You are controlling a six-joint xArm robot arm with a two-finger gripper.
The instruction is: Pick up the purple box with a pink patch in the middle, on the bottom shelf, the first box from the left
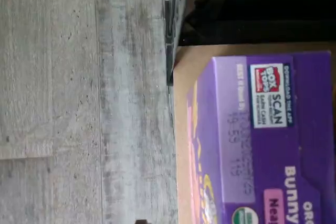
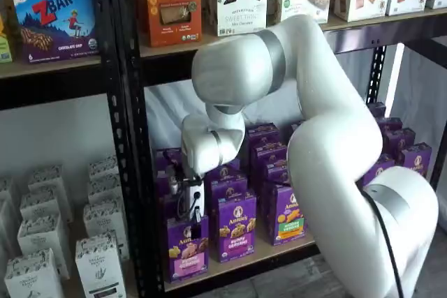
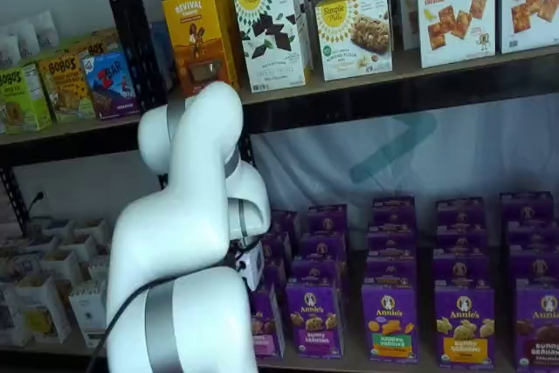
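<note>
1. Right now I am hanging over the purple box [image 2: 187, 249] at the front left end of the bottom shelf [image 2: 237, 262], the pink panel on its lower front facing out. In the other shelf view my own arm is hiding most of it, leaving only a sliver [image 3: 265, 325].
2. My gripper [image 2: 195, 227] is showing just above the box's top edge, below the white body, but the black fingers are blending into one dark shape, so I cannot tell whether they are spread or closed; nothing is plainly clamped in them.
3. I am judging the main risk to be the neighbour: the Bunny Grahams carton [image 2: 236, 227] is standing just beside my target on the right, so a finger coming down off-centre could be landing on its top or wedging between the two.
4. The black perforated upright [image 2: 124, 130] is standing close on the left, and drifting that way could be knocking a finger against metal.
5. The carton is thin printed cardboard, smooth and slightly glossy, tall and narrow, so a hard squeeze could be denting it and a low, lopsided grip could be tipping it.
6. In the wrist view I am seeing the box's flat top [image 1: 262, 135] with its Box Tops label, resting on tan board, beyond whose edge lies the grey wood-grain floor [image 1: 84, 98].
</note>
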